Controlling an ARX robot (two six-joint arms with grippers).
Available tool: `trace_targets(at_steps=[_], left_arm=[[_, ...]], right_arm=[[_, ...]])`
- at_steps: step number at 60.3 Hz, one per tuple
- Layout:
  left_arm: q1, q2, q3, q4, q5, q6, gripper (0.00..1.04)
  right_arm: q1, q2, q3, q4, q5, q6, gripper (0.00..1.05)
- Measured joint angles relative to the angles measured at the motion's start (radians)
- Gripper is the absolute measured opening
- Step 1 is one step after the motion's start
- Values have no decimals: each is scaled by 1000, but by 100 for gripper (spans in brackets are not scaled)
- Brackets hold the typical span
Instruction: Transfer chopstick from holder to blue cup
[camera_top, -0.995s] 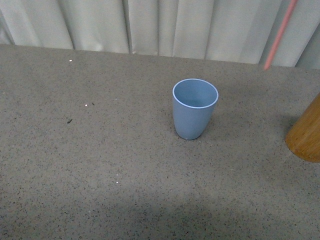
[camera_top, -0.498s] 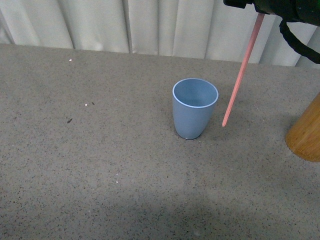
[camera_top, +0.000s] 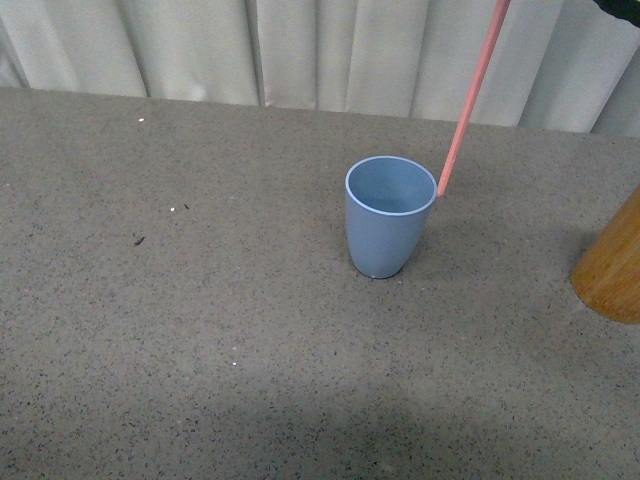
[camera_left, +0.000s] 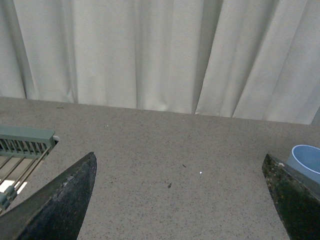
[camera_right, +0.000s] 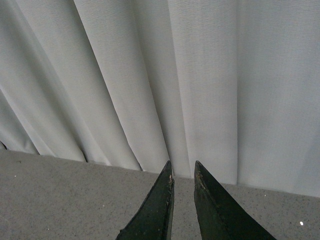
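Salmon-pink and thin, the chopstick (camera_top: 470, 100) hangs tilted in the front view, its upper part running out past the top edge and its lower tip at the far right of the blue cup's (camera_top: 388, 218) rim, touching it or just outside; which cannot be told. The cup stands upright on the speckled grey counter (camera_top: 200, 330), mouth open and nothing visible inside. At the right edge, well apart from the cup, stands the tan wooden holder (camera_top: 612, 272), only partly in view.

The right end effector (camera_right: 182, 186) shows its two dark fingers nearly together with a narrow gap; the chopstick itself cannot be made out between them in the right wrist view, though the stick evidently hangs from something above the frame. The left end effector (camera_left: 180, 200) has its fingers wide apart, holding nothing, high over the counter, with a pale green rack (camera_left: 22, 145) on one side.

The step in hand appears to be insertion. To do it well, the tip should shift slightly left and nearer so it clears the rim, then descend steeply before release; a tip catching the rim could tip the light cup.
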Motion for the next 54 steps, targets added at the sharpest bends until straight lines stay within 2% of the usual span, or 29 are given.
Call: trace_targets(at_steps=[25, 46, 54], left_arm=[[0, 0, 0, 0, 0, 0, 98], [0, 0, 0, 0, 0, 0, 98], [0, 0, 0, 0, 0, 0, 98]], right_arm=[[-13, 160, 95, 10, 26, 8, 13], [-11, 186, 98, 41, 32, 13, 13], [-4, 185, 91, 68, 27, 9, 34]])
